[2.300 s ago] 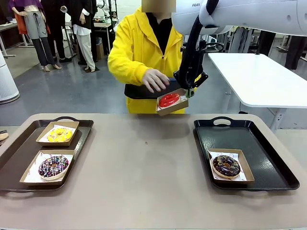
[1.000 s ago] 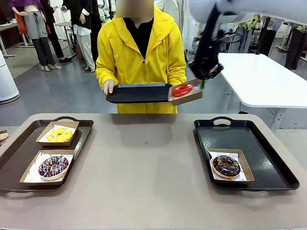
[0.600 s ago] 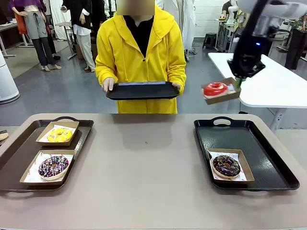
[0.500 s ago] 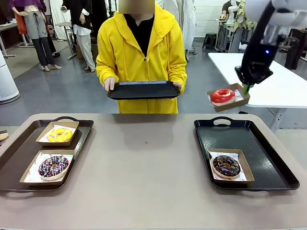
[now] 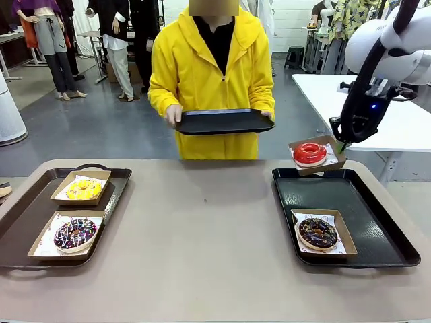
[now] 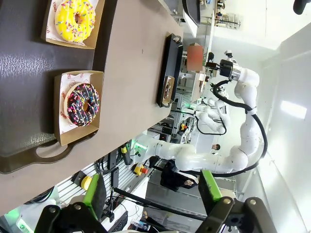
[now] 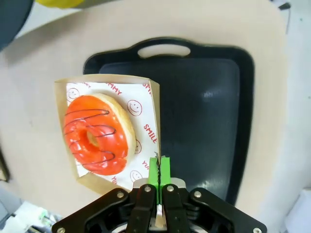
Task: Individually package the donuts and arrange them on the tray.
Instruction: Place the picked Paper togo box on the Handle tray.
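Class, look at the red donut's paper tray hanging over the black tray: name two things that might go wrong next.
1. The right hand pinches only one wall of the paper tray, so it may tilt and the red donut slide out.
2. Set down carelessly, it might land on the black tray's rim or crowd the chocolate donut.

Count, quick: 4 donuts total, 1 each: red-iced donut (image 5: 310, 152), yellow donut (image 5: 83, 189), sprinkled choc donut (image 5: 75, 233), dark choc donut (image 5: 318, 232). 4 cardboard boxes, 1 per donut. 3 trays: left tray (image 5: 27, 222) w/ 2 boxed donuts, right tray (image 5: 363, 202) w/ 1, plus the person's tray (image 5: 223, 121), bare. 1 person at the table's far side.
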### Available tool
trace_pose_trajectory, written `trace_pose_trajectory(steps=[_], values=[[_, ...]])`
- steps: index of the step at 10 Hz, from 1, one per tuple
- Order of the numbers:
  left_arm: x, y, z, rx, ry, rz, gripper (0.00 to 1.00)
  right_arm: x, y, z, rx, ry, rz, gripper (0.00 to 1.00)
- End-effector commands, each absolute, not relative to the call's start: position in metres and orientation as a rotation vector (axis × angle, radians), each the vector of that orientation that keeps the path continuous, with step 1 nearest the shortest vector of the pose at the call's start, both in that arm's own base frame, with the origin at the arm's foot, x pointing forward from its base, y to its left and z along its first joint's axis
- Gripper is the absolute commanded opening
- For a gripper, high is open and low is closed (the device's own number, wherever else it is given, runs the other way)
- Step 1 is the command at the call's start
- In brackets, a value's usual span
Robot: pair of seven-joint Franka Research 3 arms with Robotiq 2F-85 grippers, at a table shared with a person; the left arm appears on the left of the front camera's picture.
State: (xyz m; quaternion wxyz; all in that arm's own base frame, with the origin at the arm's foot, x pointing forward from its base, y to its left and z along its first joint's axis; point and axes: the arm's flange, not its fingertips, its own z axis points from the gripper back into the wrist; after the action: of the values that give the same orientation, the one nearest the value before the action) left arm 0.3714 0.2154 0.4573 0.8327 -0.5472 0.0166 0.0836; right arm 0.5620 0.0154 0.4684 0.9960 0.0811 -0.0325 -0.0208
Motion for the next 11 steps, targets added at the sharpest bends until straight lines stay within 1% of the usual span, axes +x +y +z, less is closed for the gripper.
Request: trace_pose_trajectory(steps=[1, 2, 7, 9, 11], values=[[0.366, 0.215, 0.457, -1.148, 0.033, 0.159, 1.00, 0.552, 0.029, 0.468, 0.127, -0.108, -0.132, 0.01], [0.366, 0.215, 0.457, -1.148, 0.033, 0.159, 1.00, 0.562, 0.015, 0.468, 0.162, -0.065, -0.042, 0.01], [0.366, 0.215, 0.457, -1.148, 0.033, 0.159, 1.00, 0.562, 0.015, 0.468, 0.162, -0.065, -0.042, 0.01], [0.366, 0.215, 0.457, -1.148, 0.033, 0.159, 1.00, 0.565, 0.022, 0.458, 0.128, -0.079, -0.035, 0.01], [0.366, 0.215, 0.457, -1.148, 0.033, 0.159, 1.00, 0.567, 0.025, 0.446, 0.153, -0.063, -0.014, 0.01]])
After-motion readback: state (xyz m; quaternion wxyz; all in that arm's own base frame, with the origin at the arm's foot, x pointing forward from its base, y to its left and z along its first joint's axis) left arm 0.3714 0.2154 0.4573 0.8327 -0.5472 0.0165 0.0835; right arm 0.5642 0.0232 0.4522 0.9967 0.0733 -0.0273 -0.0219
